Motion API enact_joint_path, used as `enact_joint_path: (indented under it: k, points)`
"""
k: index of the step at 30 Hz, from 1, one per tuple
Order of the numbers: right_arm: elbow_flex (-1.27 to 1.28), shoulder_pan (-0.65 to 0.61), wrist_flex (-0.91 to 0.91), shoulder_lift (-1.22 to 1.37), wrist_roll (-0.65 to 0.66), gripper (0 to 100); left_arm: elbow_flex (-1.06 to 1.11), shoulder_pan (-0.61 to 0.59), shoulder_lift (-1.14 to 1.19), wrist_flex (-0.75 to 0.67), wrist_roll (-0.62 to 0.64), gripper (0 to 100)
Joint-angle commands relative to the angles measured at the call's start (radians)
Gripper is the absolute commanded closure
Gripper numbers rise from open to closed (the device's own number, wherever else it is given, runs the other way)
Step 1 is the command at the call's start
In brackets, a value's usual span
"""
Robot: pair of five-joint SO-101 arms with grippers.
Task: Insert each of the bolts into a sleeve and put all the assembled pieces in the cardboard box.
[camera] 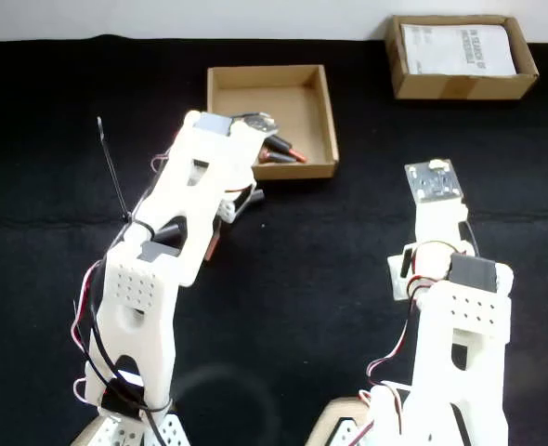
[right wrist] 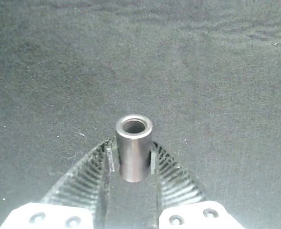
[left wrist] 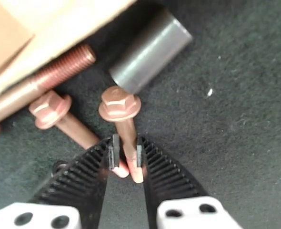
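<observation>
My left gripper (left wrist: 126, 153) is part open around the shank of a copper bolt (left wrist: 121, 107) that lies on the black mat, its flanged head pointing away from the fingers. A grey sleeve (left wrist: 150, 52) lies just beyond that head. A second copper bolt (left wrist: 59, 119) rests beside the first one, and a third threaded bolt (left wrist: 50, 76) lies along the wall of the cardboard box (camera: 325, 121). My right gripper (right wrist: 133, 161) is shut on another grey sleeve (right wrist: 133, 145), its bore facing the camera. The left arm (camera: 200, 186) ends at the box's near corner.
Assembled pieces (camera: 279, 149) lie inside the cardboard box. A second cardboard box (camera: 460, 84) holding a printed sheet stands at the back right. The right arm (camera: 437, 186) stands over open black mat, well to the right of the box.
</observation>
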Motion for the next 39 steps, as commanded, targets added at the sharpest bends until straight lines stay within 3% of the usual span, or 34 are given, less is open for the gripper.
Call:
enact_joint_path:
  k: [1,19,21,25,31,36,39]
  points:
    - [-0.002,0.007,-0.013,-0.024,0.012,99.2,-0.025,-0.013,-0.007,-0.028,-0.006,92]
    - [-0.010,0.010,-0.012,-0.024,0.051,99.2,-0.058,-0.016,0.110,-0.054,-0.077,93]
    - [-0.008,0.008,-0.012,-0.024,0.048,99.2,-0.058,-0.012,0.110,-0.055,-0.072,99]
    - [-0.002,-0.012,-0.022,-0.024,0.035,99.2,-0.061,-0.010,0.099,-0.052,0.003,99]
    - [0.107,-0.136,-0.263,-0.035,-0.244,99.2,-0.101,-0.007,-0.024,-0.025,0.152,99]
    - [0.242,-0.355,-0.481,-0.036,-0.523,99.2,-0.097,0.008,-0.219,-0.023,0.276,99]
    - [0.309,-0.453,-0.625,-0.036,-0.628,99.2,-0.062,0.021,-0.346,-0.023,0.341,99]
